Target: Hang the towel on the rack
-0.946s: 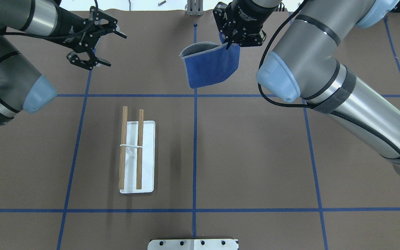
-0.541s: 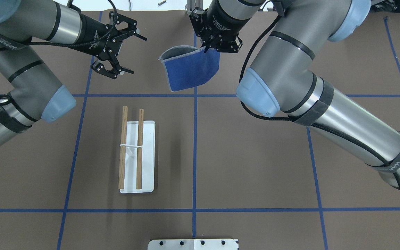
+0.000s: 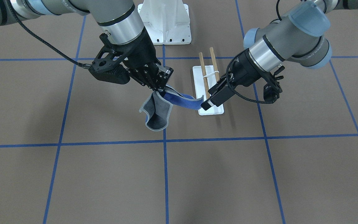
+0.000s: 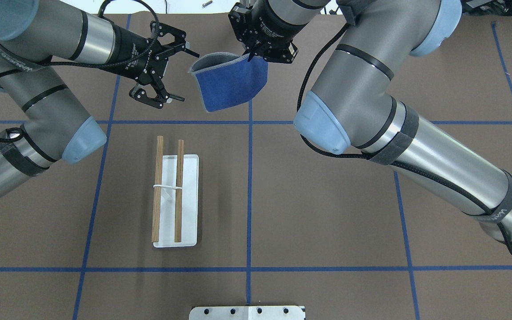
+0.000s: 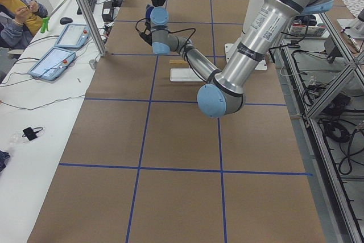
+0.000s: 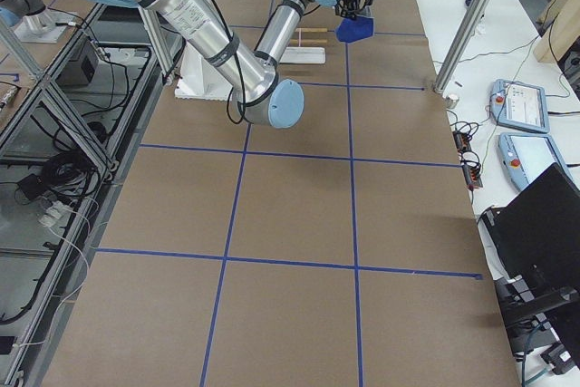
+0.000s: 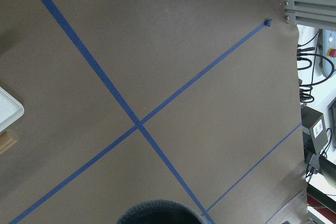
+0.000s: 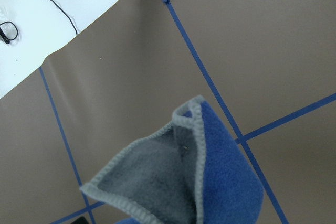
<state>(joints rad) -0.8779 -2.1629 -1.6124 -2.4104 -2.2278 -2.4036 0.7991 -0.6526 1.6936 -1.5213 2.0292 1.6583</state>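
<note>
The towel (image 4: 231,84), blue on one face and grey on the other, hangs above the table at the far middle. My right gripper (image 4: 255,54) is shut on its top corner. In the front view the towel (image 3: 157,115) droops from that gripper (image 3: 161,89), and a blue strip stretches toward my left gripper (image 3: 208,99). The left gripper (image 4: 189,76) is open, with its jaws at the towel's free left edge. The rack (image 4: 167,191), with two wooden rods over a white base (image 4: 190,204), stands nearer the robot, left of centre. The right wrist view shows the towel (image 8: 184,182) close up.
The big white bolted pedestal (image 3: 165,21) stands at the robot's side of the table, and its edge shows in the overhead view (image 4: 247,312). Blue tape lines cross the brown table cover. An operator sits beyond the far edge in the exterior left view (image 5: 20,12).
My right arm carried the towel leftward past the centre line. My left gripper moved right toward it and now sits at its left edge, still open.
</note>
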